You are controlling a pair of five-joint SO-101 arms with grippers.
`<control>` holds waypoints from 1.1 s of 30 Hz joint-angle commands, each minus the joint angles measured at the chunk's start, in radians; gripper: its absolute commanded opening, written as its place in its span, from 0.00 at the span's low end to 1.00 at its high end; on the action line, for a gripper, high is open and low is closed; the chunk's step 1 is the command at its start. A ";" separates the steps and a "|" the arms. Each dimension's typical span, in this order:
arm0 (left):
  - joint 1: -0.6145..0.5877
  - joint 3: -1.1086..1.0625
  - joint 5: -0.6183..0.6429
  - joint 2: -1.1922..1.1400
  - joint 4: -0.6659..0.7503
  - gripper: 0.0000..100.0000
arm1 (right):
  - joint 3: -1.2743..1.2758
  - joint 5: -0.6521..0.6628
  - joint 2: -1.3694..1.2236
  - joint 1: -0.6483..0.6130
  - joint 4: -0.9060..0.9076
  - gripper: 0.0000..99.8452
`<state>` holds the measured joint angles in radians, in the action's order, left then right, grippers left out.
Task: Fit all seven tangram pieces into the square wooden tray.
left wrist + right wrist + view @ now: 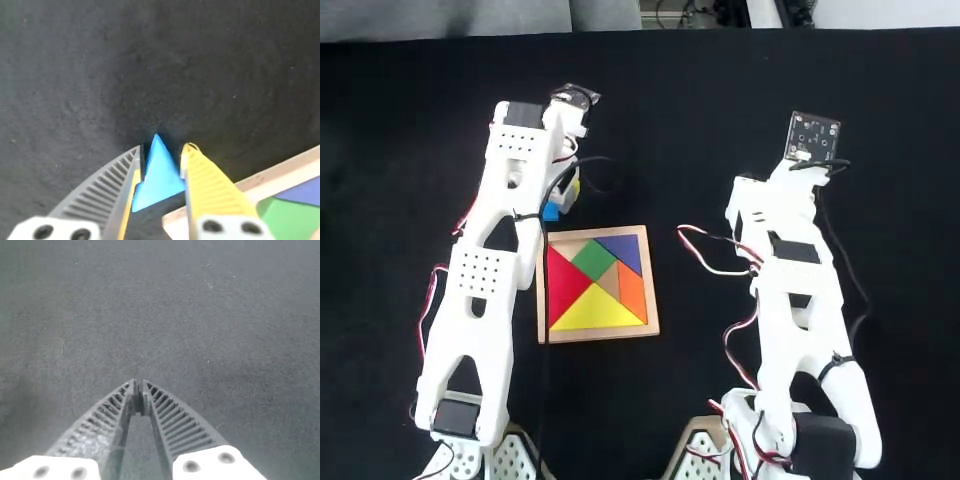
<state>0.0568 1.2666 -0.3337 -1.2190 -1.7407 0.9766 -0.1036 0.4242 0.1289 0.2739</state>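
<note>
Blue triangle (159, 170) between left gripper's opening fingers, just off tray (280, 171) corner. Lift over rim, rotate to fit, lower flat. Right gripper (138, 386) closed, empty, well apart from tray.

wooden tray (600, 334) on black table (720, 110), blue piece (552, 211) beside

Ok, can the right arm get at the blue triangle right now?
Probably not: the left gripper is opening around the blue triangle, covering both its sides, beside the wooden tray.

No readable text, numbers or signs anywhere.
</note>
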 commanded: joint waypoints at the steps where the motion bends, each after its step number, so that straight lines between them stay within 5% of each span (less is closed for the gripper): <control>1: -0.019 0.041 -0.063 0.014 -0.020 0.23 | -0.007 0.011 -0.001 -0.011 -0.015 0.01; 4: -0.025 0.038 -0.149 0.014 -0.020 0.29 | -0.008 0.011 -0.001 -0.011 -0.015 0.01; 16: -0.018 -0.016 -0.331 0.015 -0.021 0.28 | -0.008 0.011 0.002 -0.011 -0.015 0.01; 33: -0.018 -0.070 -0.279 0.014 -0.020 0.28 | -0.010 0.011 0.001 -0.011 -0.015 0.01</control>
<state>0.0261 1.2144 -0.6329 -1.2098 -1.7438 0.9766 -0.1036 0.4242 0.1289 0.2739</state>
